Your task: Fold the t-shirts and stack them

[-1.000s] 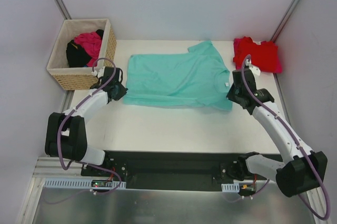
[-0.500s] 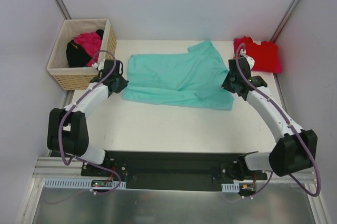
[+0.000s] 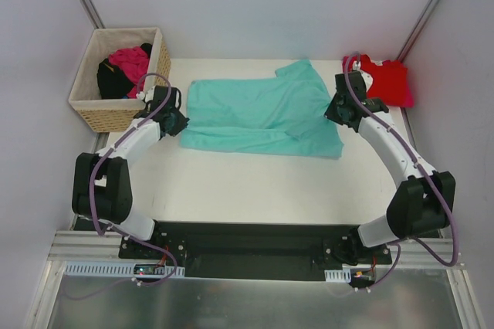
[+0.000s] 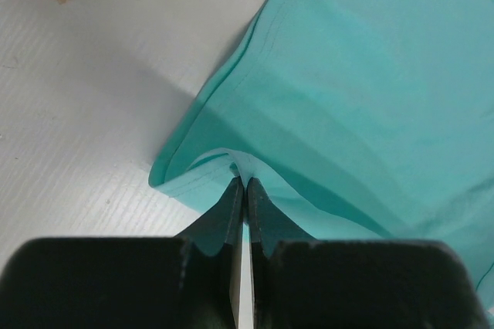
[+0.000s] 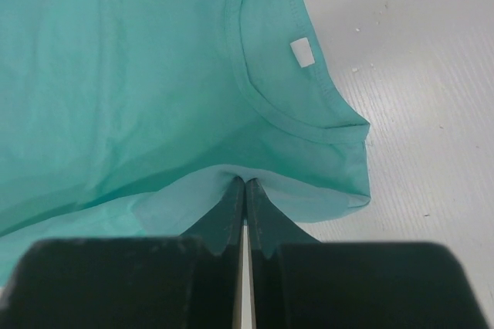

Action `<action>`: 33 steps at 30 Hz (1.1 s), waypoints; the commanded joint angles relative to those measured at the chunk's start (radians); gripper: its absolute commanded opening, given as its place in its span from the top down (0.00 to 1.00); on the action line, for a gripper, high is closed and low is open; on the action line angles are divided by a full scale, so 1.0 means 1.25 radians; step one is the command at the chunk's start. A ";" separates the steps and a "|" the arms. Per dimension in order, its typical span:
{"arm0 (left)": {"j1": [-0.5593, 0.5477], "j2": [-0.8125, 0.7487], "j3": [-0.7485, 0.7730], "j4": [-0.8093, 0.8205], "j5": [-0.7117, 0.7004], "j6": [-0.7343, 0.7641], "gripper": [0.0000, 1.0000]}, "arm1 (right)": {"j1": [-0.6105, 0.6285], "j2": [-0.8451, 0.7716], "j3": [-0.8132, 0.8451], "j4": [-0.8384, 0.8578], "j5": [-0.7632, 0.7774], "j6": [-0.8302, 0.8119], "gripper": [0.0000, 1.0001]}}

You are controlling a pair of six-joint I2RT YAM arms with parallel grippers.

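Note:
The teal t-shirt (image 3: 258,109) lies spread across the back half of the white table, its near edge partly folded over. My left gripper (image 3: 179,121) is shut on the shirt's hem corner (image 4: 231,161) at its left end and holds it slightly raised. My right gripper (image 3: 333,110) is shut on the shirt's edge by the neckline (image 5: 266,105), and the cloth (image 5: 231,182) is lifted there. The red t-shirt (image 3: 380,80) lies folded at the back right corner. A magenta-pink shirt (image 3: 130,61) sits in the basket.
A wicker basket (image 3: 116,113) at the back left holds the pink shirt and a black garment (image 3: 112,80). White walls close the back and both sides. The table's black front rail (image 3: 247,248) carries both arm bases.
Both grippers have moved toward the back of the table with the teal shirt's near edge pinched, carrying it over the shirt. The right arm moved farther, up beside the red shirt.

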 commanded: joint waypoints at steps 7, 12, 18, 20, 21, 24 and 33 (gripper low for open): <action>0.009 0.087 0.081 -0.011 -0.009 0.005 1.00 | -0.013 0.125 0.088 0.023 -0.018 -0.002 0.99; 0.009 0.148 0.127 -0.011 -0.004 0.010 1.00 | -0.017 0.193 0.125 0.026 -0.023 0.000 0.99; 0.011 0.233 0.162 -0.010 0.000 0.004 1.00 | -0.024 0.286 0.170 0.030 -0.022 0.005 0.99; 0.012 0.249 0.162 -0.005 -0.007 0.000 1.00 | -0.027 0.322 0.189 0.030 -0.020 0.002 1.00; 0.014 0.254 0.159 -0.004 -0.009 0.002 0.98 | -0.031 0.334 0.197 0.030 -0.020 0.004 1.00; 0.016 0.255 0.147 0.003 -0.029 -0.001 0.89 | -0.032 0.383 0.241 0.029 -0.001 -0.004 1.00; 0.034 0.195 0.112 0.019 -0.074 -0.001 0.88 | -0.035 0.469 0.357 0.050 0.009 -0.016 0.99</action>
